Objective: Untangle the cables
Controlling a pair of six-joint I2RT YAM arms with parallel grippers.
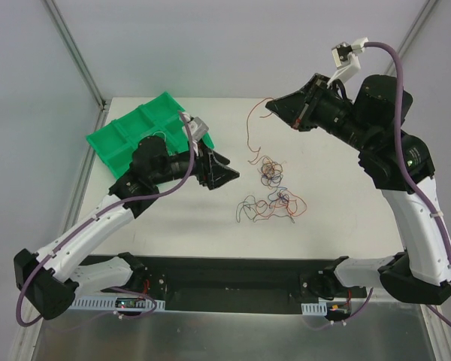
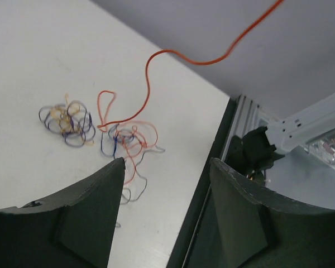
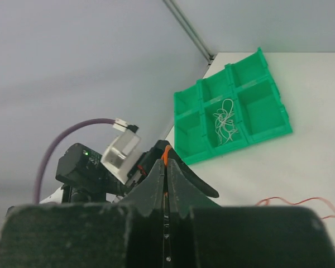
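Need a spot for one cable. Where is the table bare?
Bare table lies right of the cable clumps, toward the right arm, and in front of them. Crowded: orange wire behind; left gripper and green tray on the left.

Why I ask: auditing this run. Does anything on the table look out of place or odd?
Only one thing: an orange cable hangs in the air, pinched in the shut right end effector, trailing down into a tangled clump on the table. Nothing looks spilled or damaged.

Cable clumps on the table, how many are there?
2: a small clump mid-table and a bigger, looser clump nearer the front edge. One orange cable hangs from the right claw. The left arm may hide more.
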